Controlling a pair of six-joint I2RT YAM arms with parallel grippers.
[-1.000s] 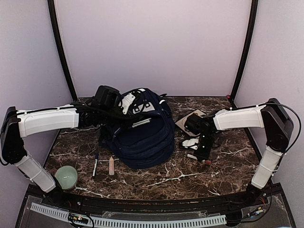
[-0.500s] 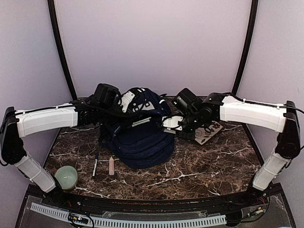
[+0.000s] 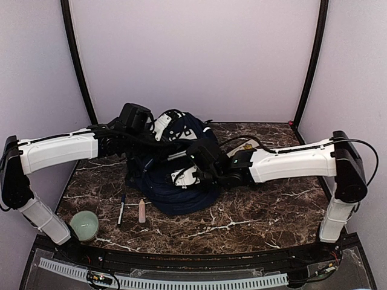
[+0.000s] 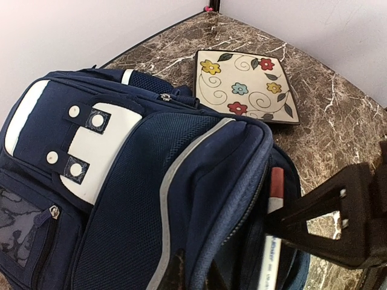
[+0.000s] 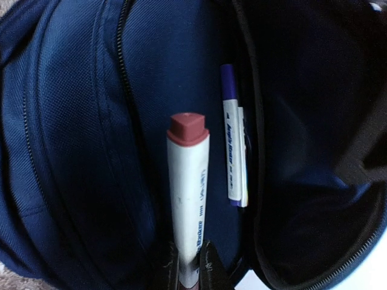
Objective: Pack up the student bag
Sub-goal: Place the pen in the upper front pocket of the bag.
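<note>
The navy student bag lies in the middle of the table, also in the left wrist view and the right wrist view. My left gripper is shut on the edge of the bag's open zipper flap and holds it up. My right gripper is shut on a white marker with a red cap, its other end inside the bag's opening; it also shows in the left wrist view. A second white marker with a purple cap lies inside the bag.
A square flowered plate lies right of the bag, toward the back. A white marker with a dark cap, a small pinkish tube and a green cup sit in front of the bag at the left.
My right arm has swung left from the plate area with the red-capped marker and now reaches into the bag's opening. The left arm has kept hold of the flap.
</note>
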